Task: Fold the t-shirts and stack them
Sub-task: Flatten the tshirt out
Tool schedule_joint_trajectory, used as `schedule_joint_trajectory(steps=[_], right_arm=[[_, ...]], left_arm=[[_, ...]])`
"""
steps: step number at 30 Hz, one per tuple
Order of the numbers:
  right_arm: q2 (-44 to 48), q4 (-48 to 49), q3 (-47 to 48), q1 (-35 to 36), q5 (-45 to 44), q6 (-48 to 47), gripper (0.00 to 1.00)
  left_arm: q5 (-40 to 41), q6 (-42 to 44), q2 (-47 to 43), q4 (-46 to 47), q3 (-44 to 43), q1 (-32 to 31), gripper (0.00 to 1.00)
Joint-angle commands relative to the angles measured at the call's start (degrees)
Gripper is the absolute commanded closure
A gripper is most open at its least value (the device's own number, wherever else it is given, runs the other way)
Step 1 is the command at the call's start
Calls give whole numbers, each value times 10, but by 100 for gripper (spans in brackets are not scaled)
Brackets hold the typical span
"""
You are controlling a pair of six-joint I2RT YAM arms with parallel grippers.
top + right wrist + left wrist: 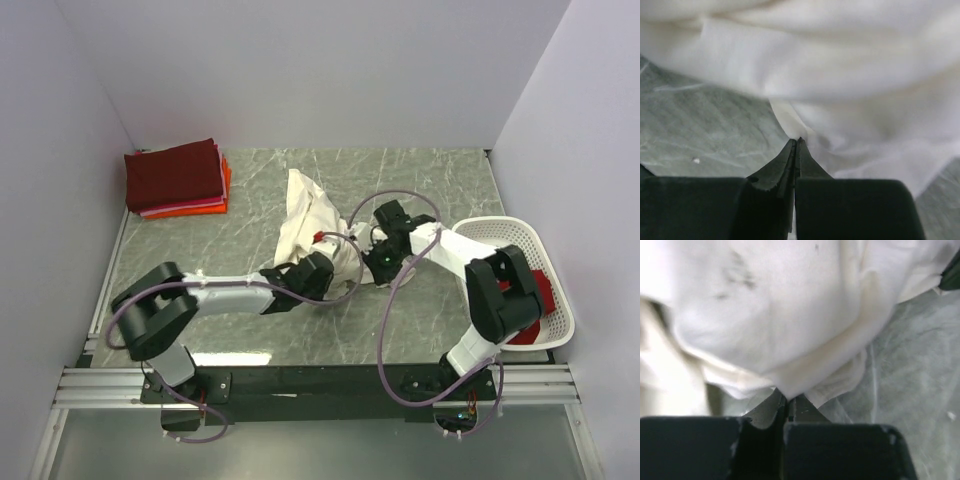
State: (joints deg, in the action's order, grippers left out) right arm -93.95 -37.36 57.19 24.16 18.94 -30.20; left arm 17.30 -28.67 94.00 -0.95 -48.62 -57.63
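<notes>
A large cream-white t-shirt (303, 215) lies crumpled in the middle of the table. My left gripper (322, 270) is at its near edge, and in the left wrist view this gripper (787, 399) is shut on a fold of the cream-white cloth (770, 315). My right gripper (362, 252) is at the shirt's right edge. The right wrist view shows it (799, 141) shut on a pinch of the same cloth (840, 75). At the back left lies a folded stack (175, 178), dark maroon on top, with pink and orange-red edges below.
A white lattice basket (500, 222) stands at the right edge of the table, with a dark red t-shirt (545, 290) inside it behind the right arm's elbow. White walls enclose the grey marbled table (250, 330) on three sides.
</notes>
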Motion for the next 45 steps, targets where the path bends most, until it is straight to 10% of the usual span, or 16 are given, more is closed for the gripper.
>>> schedule_joint_trajectory(steps=[1,9,25,28,35,41,43,44,45], right_arm=[[83,-51,51,-25,13,-19,100],[200,-170,233,-68,-5,-39,100],[227,-24,694,-167,-38,64,100],[164,-17,758,-164,32,114,100],[-40,13,791,-6,55,163,100],[-268,71,812,162,-18,172,100],[-307,97,817,192,-70,194,80],[-334,95,821,206,-90,200,65],[-343,88,829,209,-107,204,50]], left_arm=[[23,4,-121,-32,-17,-1,99],[-44,83,-247,-136,-169,2,99],[-335,89,-63,-301,-786,-43,99],[-306,67,-130,-235,-715,-46,99],[11,-107,-431,-122,-229,-44,99],[236,-360,-664,-264,6,-43,100],[280,-485,-701,-335,54,-43,99],[284,-522,-716,-365,66,-43,92],[286,-562,-741,-436,75,-43,50]])
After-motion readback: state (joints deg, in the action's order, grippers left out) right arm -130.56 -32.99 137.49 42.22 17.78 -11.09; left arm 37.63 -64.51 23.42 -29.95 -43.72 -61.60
